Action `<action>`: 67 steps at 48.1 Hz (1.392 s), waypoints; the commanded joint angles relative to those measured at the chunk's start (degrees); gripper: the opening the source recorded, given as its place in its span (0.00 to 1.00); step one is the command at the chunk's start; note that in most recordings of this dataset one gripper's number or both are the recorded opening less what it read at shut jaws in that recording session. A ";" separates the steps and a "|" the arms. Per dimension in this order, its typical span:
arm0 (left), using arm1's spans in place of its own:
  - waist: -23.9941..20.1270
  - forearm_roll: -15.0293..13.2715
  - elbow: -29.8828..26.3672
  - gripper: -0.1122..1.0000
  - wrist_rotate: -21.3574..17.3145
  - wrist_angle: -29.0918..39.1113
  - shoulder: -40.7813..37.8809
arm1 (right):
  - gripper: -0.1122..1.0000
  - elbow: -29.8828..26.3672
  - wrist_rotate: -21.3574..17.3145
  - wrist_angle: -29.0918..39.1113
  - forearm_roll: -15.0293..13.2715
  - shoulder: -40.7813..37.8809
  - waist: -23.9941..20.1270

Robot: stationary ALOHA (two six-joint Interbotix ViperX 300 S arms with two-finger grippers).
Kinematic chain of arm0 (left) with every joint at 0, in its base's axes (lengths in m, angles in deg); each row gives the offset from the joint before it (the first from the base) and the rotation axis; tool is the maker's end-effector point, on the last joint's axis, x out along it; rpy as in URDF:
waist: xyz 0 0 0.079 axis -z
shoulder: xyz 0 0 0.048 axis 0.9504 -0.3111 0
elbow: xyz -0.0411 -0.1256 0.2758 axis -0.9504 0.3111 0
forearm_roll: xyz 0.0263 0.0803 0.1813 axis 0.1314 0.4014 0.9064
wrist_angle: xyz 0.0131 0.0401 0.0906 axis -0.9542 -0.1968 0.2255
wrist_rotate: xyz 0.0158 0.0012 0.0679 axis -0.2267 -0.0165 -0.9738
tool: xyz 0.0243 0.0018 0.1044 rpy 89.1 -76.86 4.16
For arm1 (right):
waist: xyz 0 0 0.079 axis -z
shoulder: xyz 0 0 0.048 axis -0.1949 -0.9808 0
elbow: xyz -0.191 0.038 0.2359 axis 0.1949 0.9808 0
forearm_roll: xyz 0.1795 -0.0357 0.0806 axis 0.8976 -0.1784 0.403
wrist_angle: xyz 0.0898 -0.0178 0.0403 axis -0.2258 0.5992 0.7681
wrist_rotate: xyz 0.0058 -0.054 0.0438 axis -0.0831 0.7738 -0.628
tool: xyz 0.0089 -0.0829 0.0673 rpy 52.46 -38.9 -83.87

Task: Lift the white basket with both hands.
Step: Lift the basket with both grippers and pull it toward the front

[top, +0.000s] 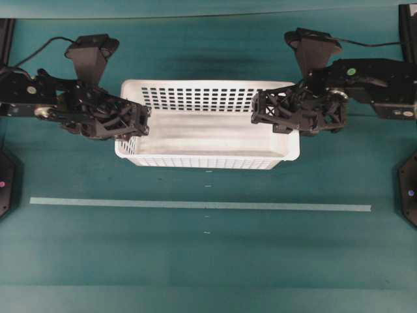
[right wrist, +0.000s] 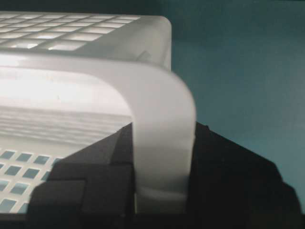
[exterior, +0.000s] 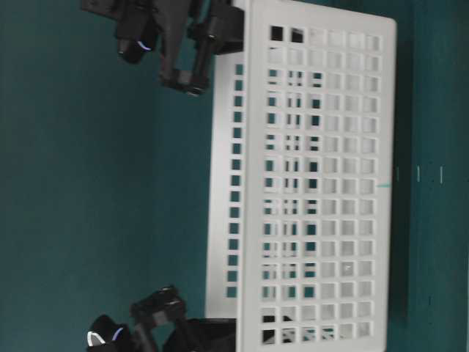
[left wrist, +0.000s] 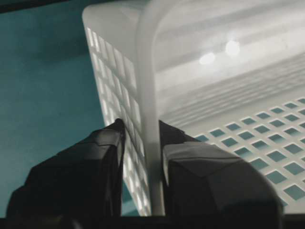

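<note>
The white basket (top: pixel 208 162) lies crosswise in the middle of the teal table, empty. My left gripper (top: pixel 133 124) is shut on its left end wall: in the left wrist view the two fingers (left wrist: pixel 102 157) pinch the rim and grid wall (left wrist: pixel 147 71) between them. My right gripper (top: pixel 264 111) is shut on the right end rim: in the right wrist view the rolled rim (right wrist: pixel 162 124) runs down between the fingers (right wrist: pixel 95 167). In the table-level view the basket (exterior: pixel 315 183) has a black arm at each end. I cannot tell whether it is off the table.
A pale tape line (top: pixel 195 205) runs across the table in front of the basket, with small white marks (top: pixel 207 189) at its middle. Black arm bases stand at the left edge (top: pixel 5 186) and right edge (top: pixel 409 192).
</note>
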 commanded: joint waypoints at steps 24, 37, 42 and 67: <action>0.53 0.18 -1.67 0.23 0.35 0.97 2.29 | 0.25 -0.18 0.79 2.37 -0.26 1.93 -0.88; 3.16 0.18 -1.76 0.23 3.96 0.97 3.43 | 0.25 -0.18 0.00 3.08 0.00 2.37 -2.81; 4.66 0.09 -1.58 0.23 5.62 0.97 3.60 | 0.25 -0.18 -0.09 2.99 0.18 2.46 -3.60; 10.55 0.09 -1.58 0.23 8.88 0.97 3.43 | 0.25 0.00 -4.75 2.99 0.62 2.46 -11.07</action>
